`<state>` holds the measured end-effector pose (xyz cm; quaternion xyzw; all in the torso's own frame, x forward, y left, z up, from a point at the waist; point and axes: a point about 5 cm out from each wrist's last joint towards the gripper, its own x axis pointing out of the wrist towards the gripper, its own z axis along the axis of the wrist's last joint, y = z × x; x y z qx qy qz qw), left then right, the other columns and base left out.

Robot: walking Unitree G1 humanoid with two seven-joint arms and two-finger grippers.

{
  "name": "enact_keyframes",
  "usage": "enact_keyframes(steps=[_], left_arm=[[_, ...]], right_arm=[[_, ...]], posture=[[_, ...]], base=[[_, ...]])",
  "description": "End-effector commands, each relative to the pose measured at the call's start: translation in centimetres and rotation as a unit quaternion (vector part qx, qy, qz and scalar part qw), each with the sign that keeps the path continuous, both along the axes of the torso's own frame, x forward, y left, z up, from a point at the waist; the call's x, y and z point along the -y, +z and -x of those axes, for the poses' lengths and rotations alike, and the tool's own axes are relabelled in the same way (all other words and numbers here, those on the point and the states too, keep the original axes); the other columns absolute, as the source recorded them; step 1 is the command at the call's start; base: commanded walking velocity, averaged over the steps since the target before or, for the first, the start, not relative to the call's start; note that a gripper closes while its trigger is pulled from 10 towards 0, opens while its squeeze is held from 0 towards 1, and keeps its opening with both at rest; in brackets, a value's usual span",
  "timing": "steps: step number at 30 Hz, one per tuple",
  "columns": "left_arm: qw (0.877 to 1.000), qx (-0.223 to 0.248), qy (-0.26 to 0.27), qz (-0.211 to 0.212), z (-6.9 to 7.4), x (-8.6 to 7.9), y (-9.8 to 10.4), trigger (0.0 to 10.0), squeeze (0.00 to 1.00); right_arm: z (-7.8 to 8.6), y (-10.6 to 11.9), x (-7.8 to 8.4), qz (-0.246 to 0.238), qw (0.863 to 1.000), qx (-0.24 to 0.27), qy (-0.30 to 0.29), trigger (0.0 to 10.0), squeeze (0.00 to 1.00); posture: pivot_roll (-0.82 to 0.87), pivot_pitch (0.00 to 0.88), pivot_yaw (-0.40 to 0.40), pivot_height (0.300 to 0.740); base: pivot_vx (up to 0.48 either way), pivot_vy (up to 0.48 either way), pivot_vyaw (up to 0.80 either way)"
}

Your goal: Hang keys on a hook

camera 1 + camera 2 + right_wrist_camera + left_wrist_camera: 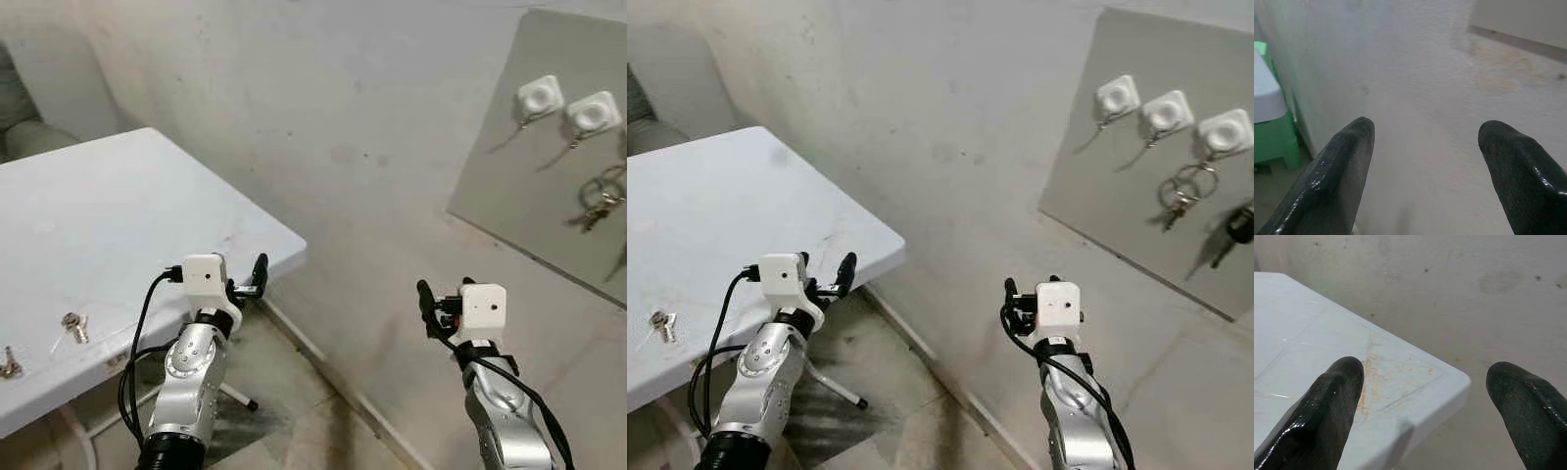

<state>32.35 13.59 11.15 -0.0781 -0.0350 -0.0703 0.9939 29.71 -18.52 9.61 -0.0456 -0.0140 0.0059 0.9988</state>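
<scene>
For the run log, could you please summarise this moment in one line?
left gripper: open, empty, at table corner | right gripper: open, empty | keys: on table | hooks: on board

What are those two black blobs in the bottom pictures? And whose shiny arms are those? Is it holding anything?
The shiny arms belong to a walking robot. The top two pictures come from cameras on its head, looking down at its own arms. The bottom two come from little cameras on its wrists, so the black blobs are its fingers seen up close. The left gripper is by the corner of a white table, the right gripper is near the wall. Both are open and hold nothing. A small bunch of keys lies on the table. On the wall is a grey board with white hooks, and at least two sets of keys already hang there.
</scene>
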Motion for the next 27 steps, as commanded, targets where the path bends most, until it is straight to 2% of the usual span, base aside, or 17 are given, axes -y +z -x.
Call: enact_keyframes(steps=[1, 27], left_arm=[[1.000, 0.000, 0.000, -0.004, 0.05, 0.29, -0.11, 10.0, 0.00], [1.000, -0.006, 0.006, 0.000, 0.15, 0.22, -0.37, 10.0, 0.00]], right_arm=[[-0.19, 0.97, 0.01, 0.001, 1.000, 0.014, 0.007, 10.0, 0.00], [0.13, 0.98, 0.42, 0.009, 1.000, 0.010, 0.008, 10.0, 0.00]], posture=[[0.01, 0.036, -0.076, 0.740], [0.00, 0.019, -0.073, 0.740]], base=[[0.000, 0.000, 0.79], [0.000, 0.000, 0.79]])
